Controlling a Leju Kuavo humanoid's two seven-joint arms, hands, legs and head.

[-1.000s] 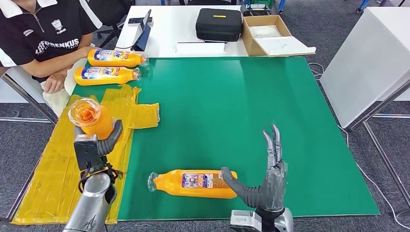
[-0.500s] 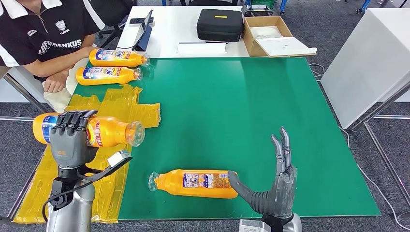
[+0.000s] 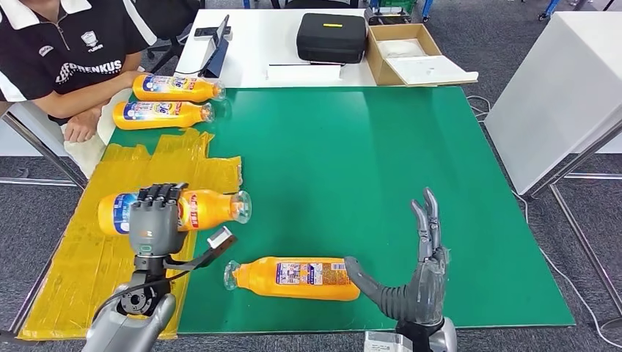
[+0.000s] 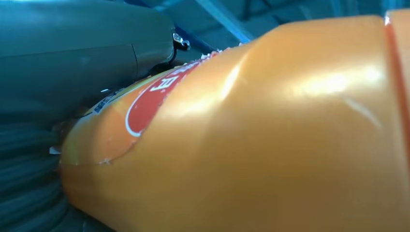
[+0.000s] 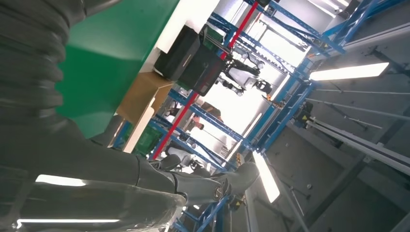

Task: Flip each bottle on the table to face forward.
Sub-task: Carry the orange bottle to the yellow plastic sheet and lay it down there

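On the green mat (image 3: 345,154), the left hand (image 3: 155,217) at about eight o'clock grips an orange bottle (image 3: 207,206) lying sideways above the yellow taped sheet (image 3: 88,257), fingers wrapped over its labelled middle, its open mouth toward three o'clock. A second orange bottle (image 3: 293,277) lies at six o'clock, mouth toward nine o'clock, with the thumb of the right hand (image 3: 414,282) held over its base; that hand's other fingers stand straight and close together, holding nothing. Two more orange bottles (image 3: 170,100) lie side by side at eleven o'clock, beside a seated person (image 3: 62,62). A black case (image 3: 331,36) and a cardboard box (image 3: 411,53) sit on the white table (image 3: 253,44) at twelve o'clock.
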